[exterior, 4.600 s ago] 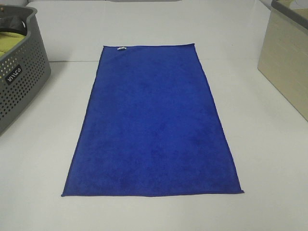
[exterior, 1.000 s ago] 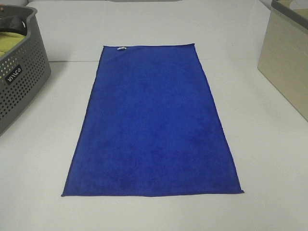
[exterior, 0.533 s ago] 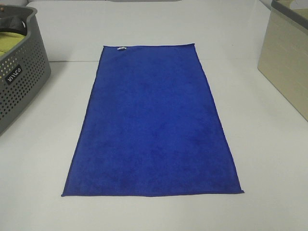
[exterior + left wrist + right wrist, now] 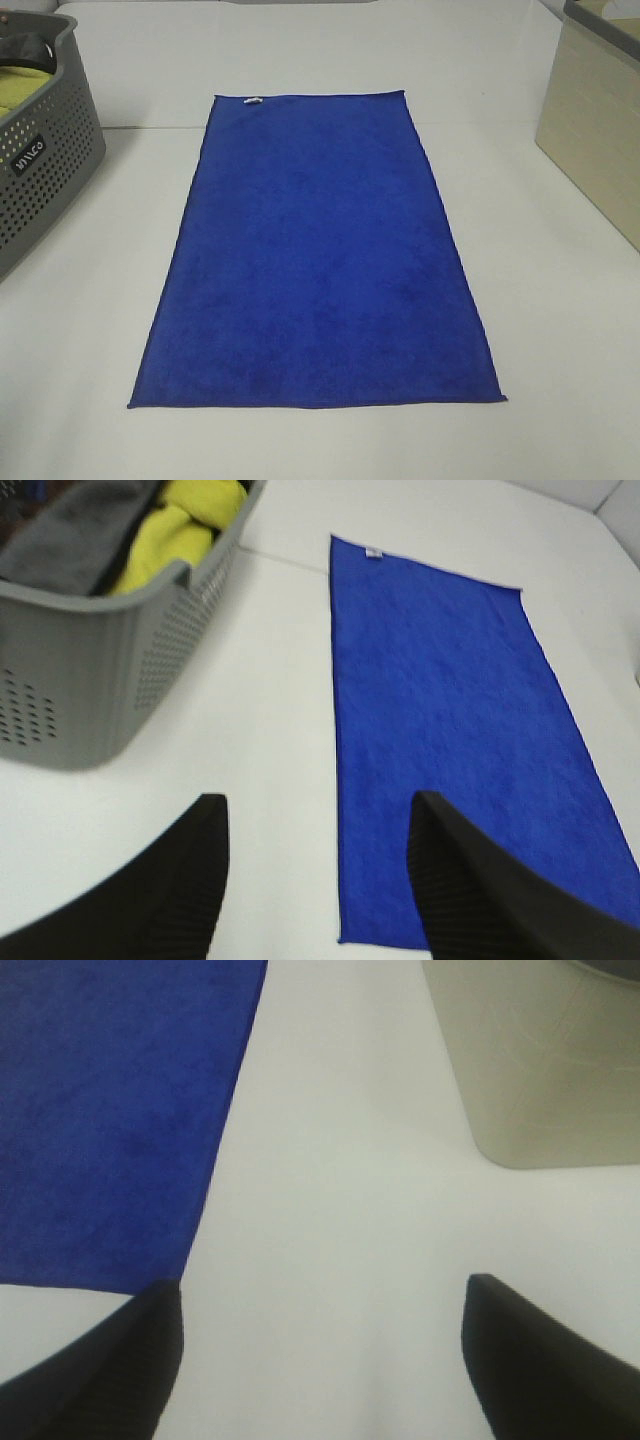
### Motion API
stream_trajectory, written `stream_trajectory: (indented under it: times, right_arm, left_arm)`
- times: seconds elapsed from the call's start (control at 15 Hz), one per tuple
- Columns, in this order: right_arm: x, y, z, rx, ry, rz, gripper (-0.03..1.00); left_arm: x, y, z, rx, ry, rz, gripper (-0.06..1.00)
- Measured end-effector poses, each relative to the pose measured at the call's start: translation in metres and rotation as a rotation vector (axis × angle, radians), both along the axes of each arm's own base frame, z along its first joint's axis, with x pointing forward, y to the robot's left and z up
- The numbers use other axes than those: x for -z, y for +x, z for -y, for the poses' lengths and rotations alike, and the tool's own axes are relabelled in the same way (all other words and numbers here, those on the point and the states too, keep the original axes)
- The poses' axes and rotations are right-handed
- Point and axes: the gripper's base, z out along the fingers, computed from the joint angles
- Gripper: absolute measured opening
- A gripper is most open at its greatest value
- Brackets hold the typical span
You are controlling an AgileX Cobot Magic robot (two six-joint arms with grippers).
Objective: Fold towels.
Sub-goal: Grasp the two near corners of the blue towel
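The white tabletop [image 4: 560, 330] is smooth, matte and flat, and spread on its middle is the royal-blue towel [image 4: 315, 260], a long rectangle of plush, short-napped microfibre with a thin stitched hem. It lies fully open in a single layer, short edges near and far, with no crease or turned corner, so I judge that folding has not yet begun and every fold is left to make. At the far left stands a grey plastic laundry basket [image 4: 40, 170] with rounded corners and perforated walls. At the far right is a beige straight-sided bin [image 4: 600, 130] with plain walls. Both stand apart from the towel. The left hand [image 4: 320, 810] has its dark ribbed fingers spread apart and empty, above the tabletop close to the towel's near left corner. The right hand [image 4: 322, 1290] is likewise apart and holds nothing, by the near right corner. A crumpled yellow-green cloth [image 4: 190, 530] lies in the basket beside a grey fabric [image 4: 80, 540]. A small white tag [image 4: 252, 99] sits on the towel's far short edge, toward its left.
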Motion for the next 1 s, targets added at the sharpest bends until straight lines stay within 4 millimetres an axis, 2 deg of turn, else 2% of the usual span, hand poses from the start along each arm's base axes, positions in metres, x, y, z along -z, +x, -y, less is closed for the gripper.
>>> stream_trajectory:
  times: [0.13,0.47,0.73,0.93,1.0]
  right_arm:
    - [0.006,0.024,0.000,0.000,0.004,-0.135,0.72]
    - [0.025,0.091,-0.003,0.007,0.079,-0.440,0.70]
    - [0.056,0.145,-0.010,0.025,0.197,-0.595,0.70]
    - [0.084,0.166,-0.015,-0.004,0.235,-0.664,0.70]
    - [0.101,0.173,-0.018,-0.040,0.264,-0.712,0.70]
  left_arm:
    - [0.021,0.039,0.007,0.112,0.003,-0.187,0.52]
    - [0.076,0.098,0.022,0.254,-0.154,-0.478,0.65]
    - [0.115,0.125,0.030,0.305,-0.256,-0.574,0.66]
    - [0.135,0.136,0.032,0.314,-0.299,-0.606,0.66]
    - [0.146,0.140,0.033,0.323,-0.309,-0.623,0.66]
